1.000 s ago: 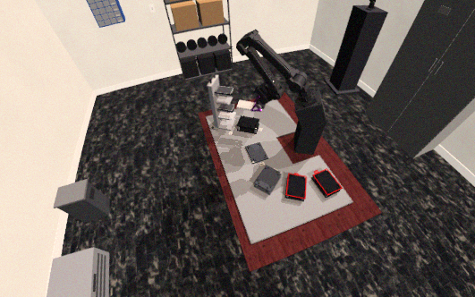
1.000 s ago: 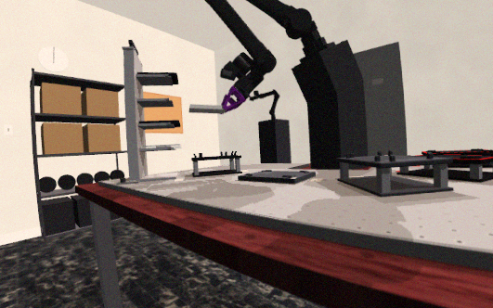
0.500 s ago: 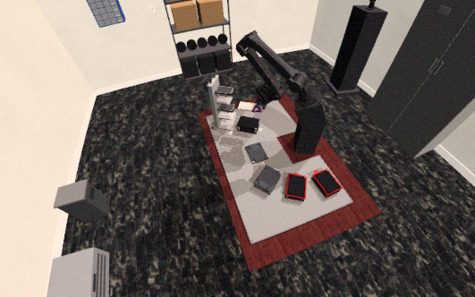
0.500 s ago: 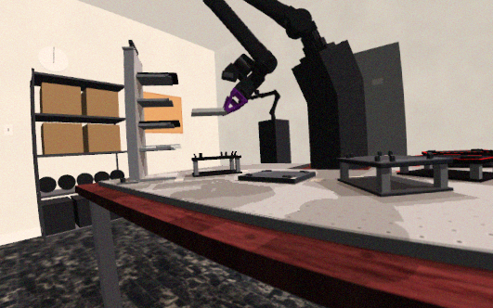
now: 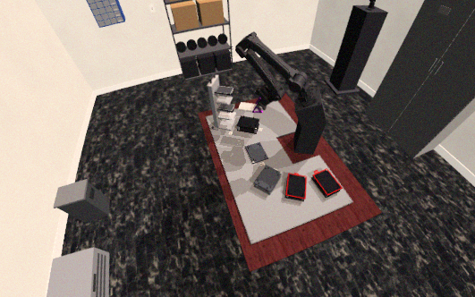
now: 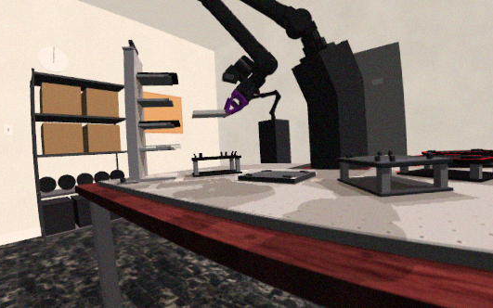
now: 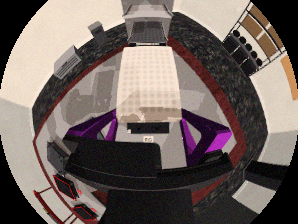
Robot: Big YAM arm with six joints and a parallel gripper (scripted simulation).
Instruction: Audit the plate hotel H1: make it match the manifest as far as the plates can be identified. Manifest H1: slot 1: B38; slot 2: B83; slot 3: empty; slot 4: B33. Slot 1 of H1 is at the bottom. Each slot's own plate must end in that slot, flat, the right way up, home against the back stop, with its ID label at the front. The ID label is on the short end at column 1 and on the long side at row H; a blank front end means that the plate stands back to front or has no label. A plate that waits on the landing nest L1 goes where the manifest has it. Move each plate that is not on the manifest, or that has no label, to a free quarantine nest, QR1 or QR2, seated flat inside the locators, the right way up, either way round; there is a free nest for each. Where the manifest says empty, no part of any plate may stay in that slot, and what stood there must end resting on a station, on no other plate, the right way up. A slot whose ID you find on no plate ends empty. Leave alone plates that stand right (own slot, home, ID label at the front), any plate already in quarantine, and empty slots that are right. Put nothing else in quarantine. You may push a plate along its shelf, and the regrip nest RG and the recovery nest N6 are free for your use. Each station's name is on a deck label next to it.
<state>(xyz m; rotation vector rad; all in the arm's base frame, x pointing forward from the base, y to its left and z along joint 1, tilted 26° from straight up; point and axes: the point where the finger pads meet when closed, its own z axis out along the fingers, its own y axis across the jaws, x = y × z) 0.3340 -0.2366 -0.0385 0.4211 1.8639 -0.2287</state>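
Observation:
The plate hotel H1 (image 6: 135, 116) stands at the far left of the table, with four shelves one above the other. The top shelf (image 6: 157, 79) and the third from the top (image 6: 159, 123) carry dark plates, and the bottom one (image 6: 160, 147) holds a light plate. My gripper (image 6: 235, 106), with purple fingers, is shut on the near end of a light plate (image 6: 209, 113). It holds the plate level in the air in front of the hotel, about level with the middle shelves. In the wrist view the plate (image 7: 148, 83) shows its well grid and points at the hotel (image 7: 148, 10).
A low black nest (image 6: 215, 163) stands under the held plate. A flat dark nest (image 6: 276, 176) and a raised grey nest (image 6: 390, 166) are further right. Two red-rimmed quarantine nests (image 5: 296, 186) (image 5: 326, 182) lie at the near end. The arm's tall base (image 5: 309, 123) stands on the table's right side.

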